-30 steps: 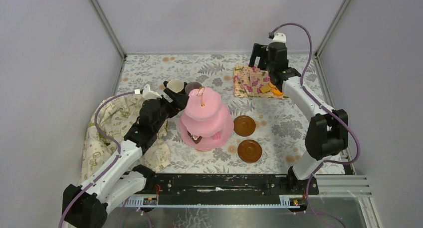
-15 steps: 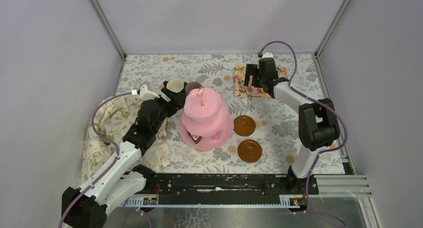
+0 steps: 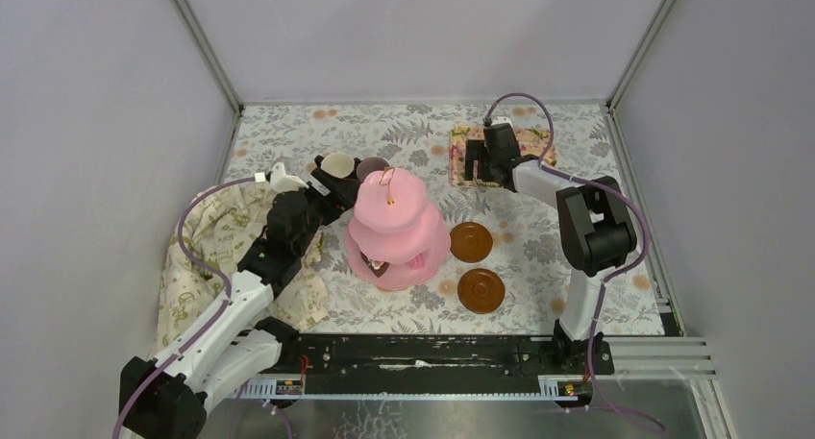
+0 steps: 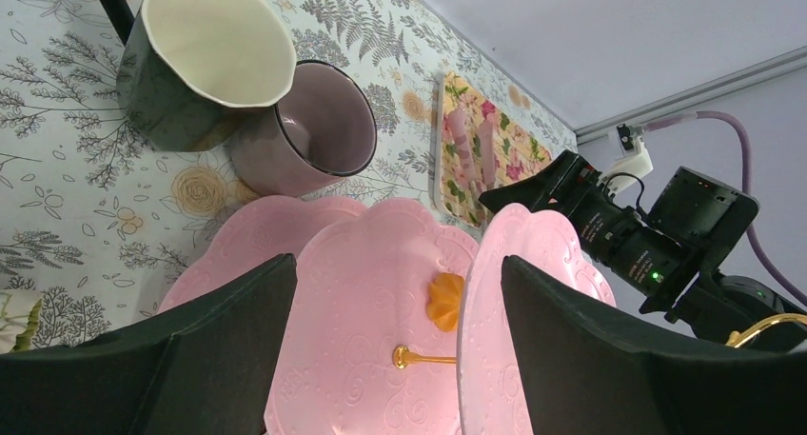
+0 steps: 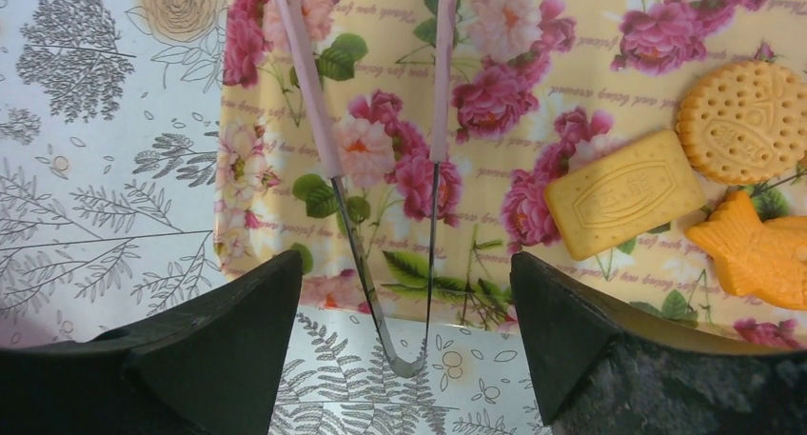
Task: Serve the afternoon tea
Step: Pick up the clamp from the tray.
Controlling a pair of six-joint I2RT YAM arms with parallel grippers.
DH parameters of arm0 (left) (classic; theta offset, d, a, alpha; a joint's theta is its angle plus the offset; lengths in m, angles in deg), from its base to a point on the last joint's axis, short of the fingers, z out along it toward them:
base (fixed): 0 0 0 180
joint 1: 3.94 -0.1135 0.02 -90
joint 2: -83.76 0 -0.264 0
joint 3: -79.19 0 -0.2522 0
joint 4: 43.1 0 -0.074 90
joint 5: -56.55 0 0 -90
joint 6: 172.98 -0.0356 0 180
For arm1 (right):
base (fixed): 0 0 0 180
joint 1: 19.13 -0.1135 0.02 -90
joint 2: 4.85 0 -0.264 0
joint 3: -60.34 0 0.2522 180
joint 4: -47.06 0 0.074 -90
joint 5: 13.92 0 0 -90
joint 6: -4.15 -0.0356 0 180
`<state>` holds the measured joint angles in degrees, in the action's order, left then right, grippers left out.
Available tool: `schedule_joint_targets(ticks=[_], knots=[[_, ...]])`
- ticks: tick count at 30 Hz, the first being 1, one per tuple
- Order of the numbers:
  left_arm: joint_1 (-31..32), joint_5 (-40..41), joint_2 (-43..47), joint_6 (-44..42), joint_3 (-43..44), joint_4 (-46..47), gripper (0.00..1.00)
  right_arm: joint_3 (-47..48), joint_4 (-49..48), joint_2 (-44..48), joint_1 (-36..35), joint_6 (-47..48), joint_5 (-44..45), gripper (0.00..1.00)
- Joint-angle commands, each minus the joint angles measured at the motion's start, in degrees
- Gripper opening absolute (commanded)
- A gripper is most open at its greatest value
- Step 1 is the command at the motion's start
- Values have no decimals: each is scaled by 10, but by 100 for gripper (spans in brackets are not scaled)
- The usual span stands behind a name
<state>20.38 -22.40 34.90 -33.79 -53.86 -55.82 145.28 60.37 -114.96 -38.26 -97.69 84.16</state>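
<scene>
Pink cake stand sits mid-bench, just beside the left claw, spread wide. The right claw, also wide, hangs over tongs on the floral tray, well apart from it.

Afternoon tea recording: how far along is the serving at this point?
Done: the cake stand holds an orange sweet and a dark sweet. In hand: the open right gripper hovers over the tongs on the tray, beside biscuits. To do: both mugs sit behind the stand, off the two bare saucers.
</scene>
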Motion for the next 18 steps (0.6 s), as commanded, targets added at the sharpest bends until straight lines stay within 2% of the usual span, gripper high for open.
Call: schedule_joint_targets(ticks=[1, 18], knots=[[-5, 6, -9, -3, -5, 47, 86, 21, -13, -16, -2, 19, 22, 85], [-6, 5, -22, 0, -12, 61, 86, 59, -11, -74, -9, 49, 47, 68]])
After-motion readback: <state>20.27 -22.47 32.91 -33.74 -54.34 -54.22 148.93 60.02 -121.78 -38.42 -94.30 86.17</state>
